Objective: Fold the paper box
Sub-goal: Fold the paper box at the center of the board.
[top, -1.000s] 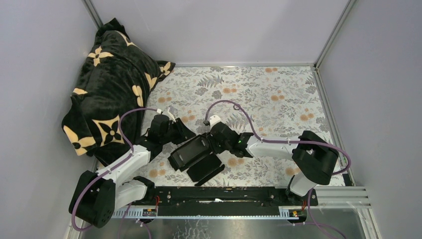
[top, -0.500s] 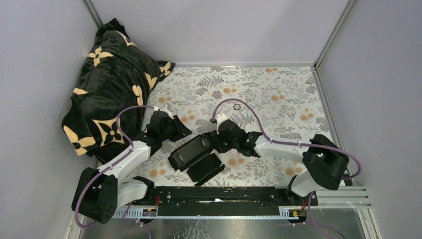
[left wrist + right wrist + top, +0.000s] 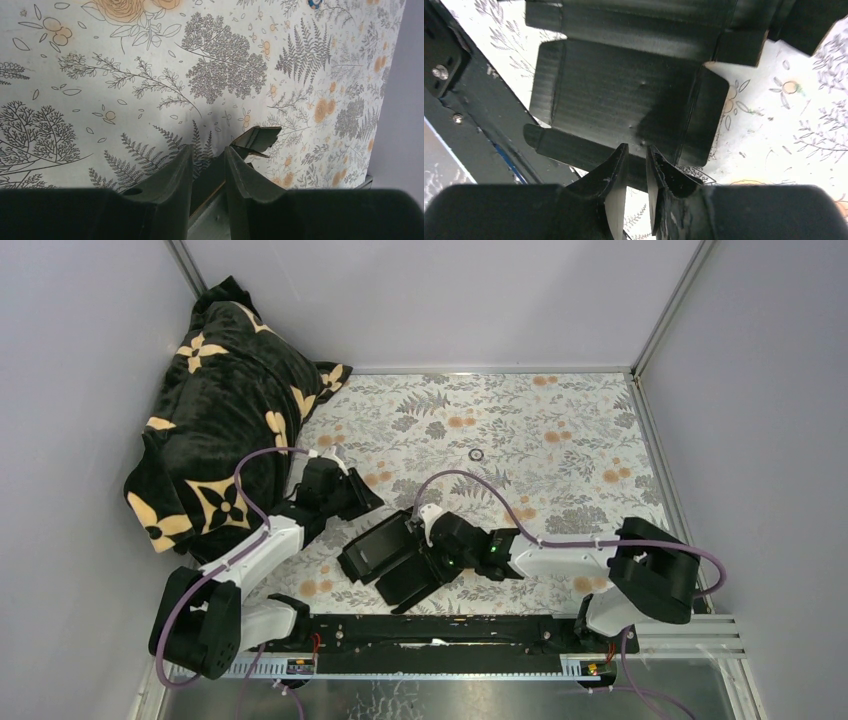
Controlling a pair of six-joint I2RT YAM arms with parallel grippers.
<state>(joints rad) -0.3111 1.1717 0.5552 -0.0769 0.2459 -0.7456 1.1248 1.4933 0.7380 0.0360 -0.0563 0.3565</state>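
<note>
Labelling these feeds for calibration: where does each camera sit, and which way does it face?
Top: above and behind, looking down at cloth, blanket and box; left arm and right arm show.
Left wrist: on the left gripper, facing low along the cloth to a box flap; its fingers show.
Right wrist: on the right gripper, looking down on the box's flat panel; its fingers show.
All three share the box.

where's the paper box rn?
Top view: the paper box lies on the floral cloth, centre-near, just beyond the black base rail, with the right gripper at its right side.
</note>
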